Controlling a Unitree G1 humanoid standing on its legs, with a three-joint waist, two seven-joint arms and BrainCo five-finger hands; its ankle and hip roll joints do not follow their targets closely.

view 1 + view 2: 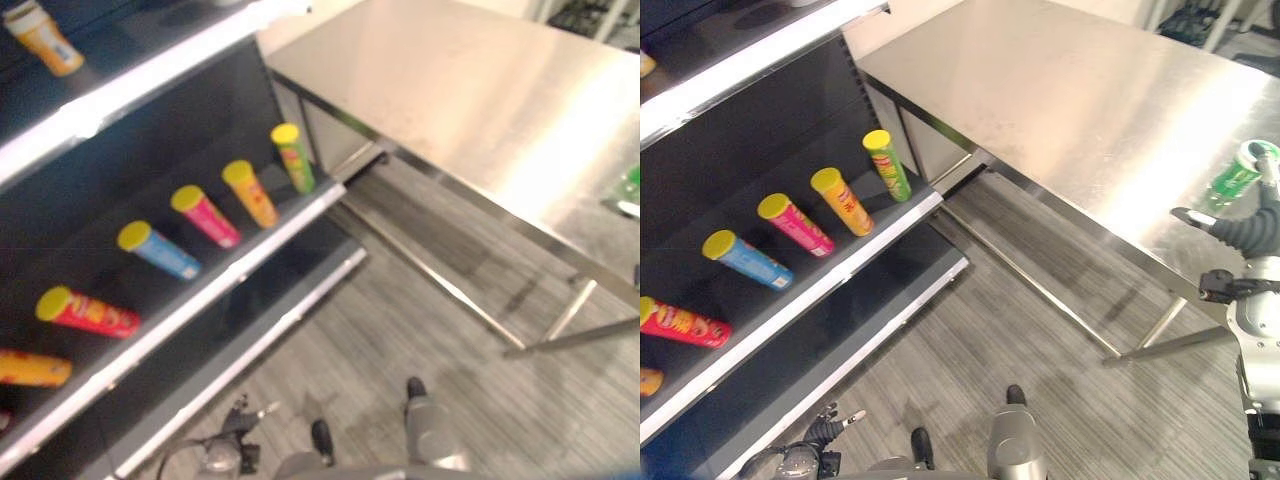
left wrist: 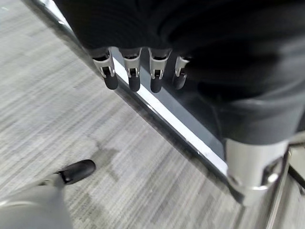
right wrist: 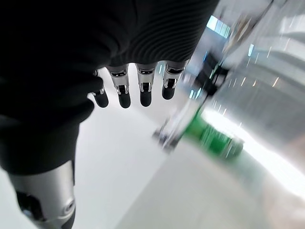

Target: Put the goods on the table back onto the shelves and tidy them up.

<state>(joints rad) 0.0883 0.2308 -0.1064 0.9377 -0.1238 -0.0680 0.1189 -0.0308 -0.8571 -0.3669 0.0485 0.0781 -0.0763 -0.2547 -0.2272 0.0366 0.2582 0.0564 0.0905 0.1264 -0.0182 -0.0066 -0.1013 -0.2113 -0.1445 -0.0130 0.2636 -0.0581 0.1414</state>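
Judging by what can be seen, most of the restocking looks done already: a row of chip tubes [image 1: 832, 201] is lined up on the shelf [image 1: 830, 268], well apart from both hands. One green can [image 1: 1238, 174] is left on the steel table [image 1: 1060, 110], just past the right hand [image 1: 1240, 230], whose fingers are held straight and relaxed, nothing gripped. The left hand [image 2: 138, 71] hangs low near the shelf base, fingers loose too, nothing held. So the can is probably next to be grabbed.
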